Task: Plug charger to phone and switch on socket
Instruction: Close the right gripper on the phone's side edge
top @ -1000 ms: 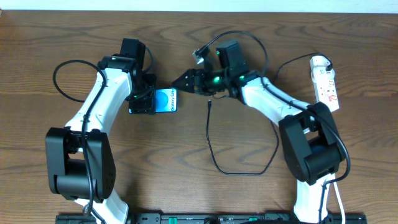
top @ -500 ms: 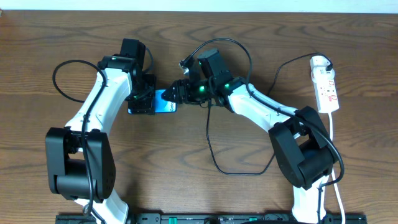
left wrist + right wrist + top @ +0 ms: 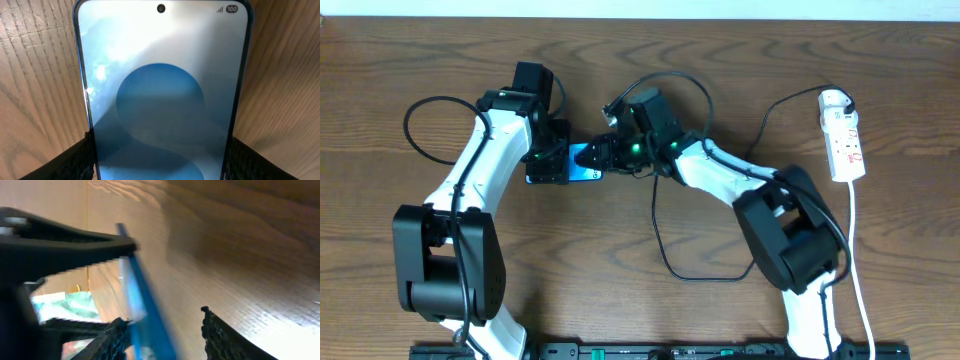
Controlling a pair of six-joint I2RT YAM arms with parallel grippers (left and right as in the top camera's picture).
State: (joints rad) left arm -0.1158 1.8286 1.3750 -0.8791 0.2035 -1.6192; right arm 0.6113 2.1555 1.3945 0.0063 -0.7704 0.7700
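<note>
One phone (image 3: 160, 95), in left end effector (image 3: 161, 159), right end effector (image 3: 165, 330) straddling it

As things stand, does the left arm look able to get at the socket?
Probably not: the left gripper clasps the phone left of centre, the socket lies by the far right table edge, and the right arm stretches across between them.
</note>
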